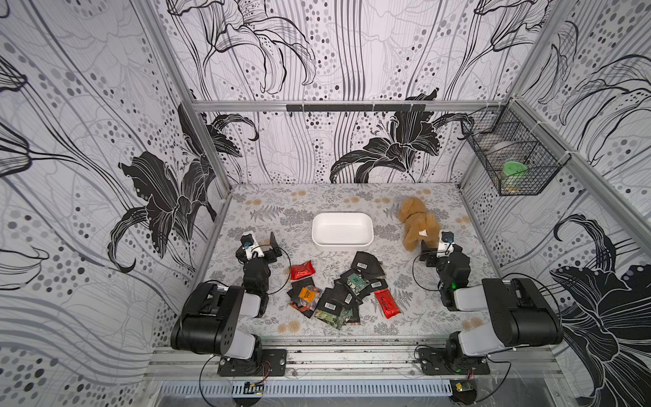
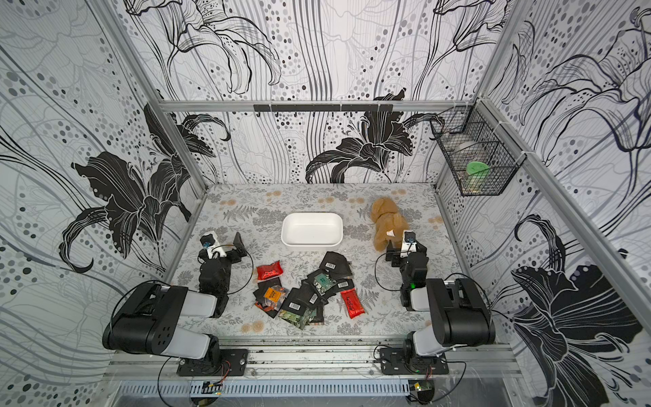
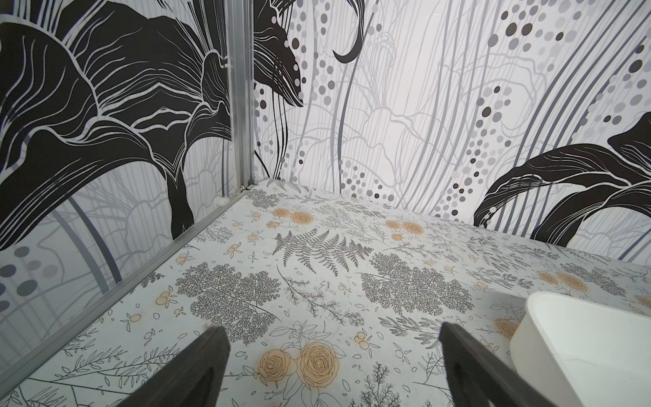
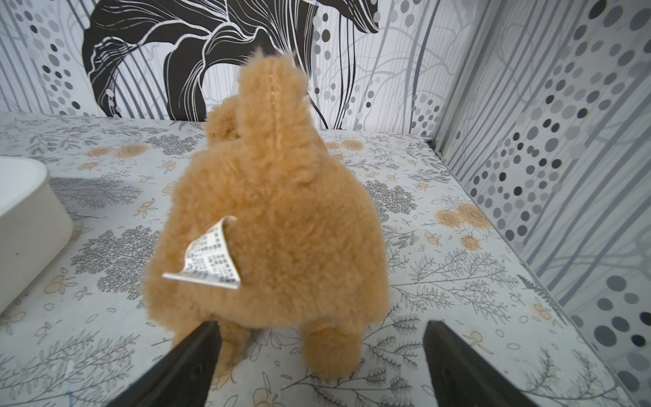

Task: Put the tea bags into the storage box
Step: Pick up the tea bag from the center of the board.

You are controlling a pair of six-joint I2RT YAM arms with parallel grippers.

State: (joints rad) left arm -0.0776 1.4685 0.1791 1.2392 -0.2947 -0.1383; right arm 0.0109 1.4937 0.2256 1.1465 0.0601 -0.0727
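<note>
Jaws spread wide on both arms, and we see nothing between them. The left wrist view shows the left gripper [image 3: 331, 329] open over bare floral table [image 3: 317, 267], with one corner of the white storage box [image 3: 581, 345] cut off at the picture's edge. The right wrist view shows the right gripper [image 4: 320, 324] open just behind the tan plush toy [image 4: 281, 229]. The toy fills that view, its printed tag [image 4: 211, 257] curling off its side. One fingertip [image 4: 208, 334] overlaps the toy's leg there, and we can't tell whether they touch.

Neither wrist camera catches a single sachet. For those we need the top views: the tea bags [image 1: 338, 292] lie in a loose heap at the near middle of the table, between the two arms and nearer than the box. We pick out a red sachet [image 1: 302, 270] on the heap's left, another red sachet [image 1: 386, 302] on its right, an orange-labelled one [image 1: 305, 294] and a green-labelled one [image 1: 356, 282]. They overlap, so we can't count them for certain. In both top views the box sits mid-table with no sachet inside.

High on the far right wall hangs a black wire basket [image 1: 510, 155]. Something green-topped [image 1: 515, 168] sits inside, hard to make out through the mesh.
</note>
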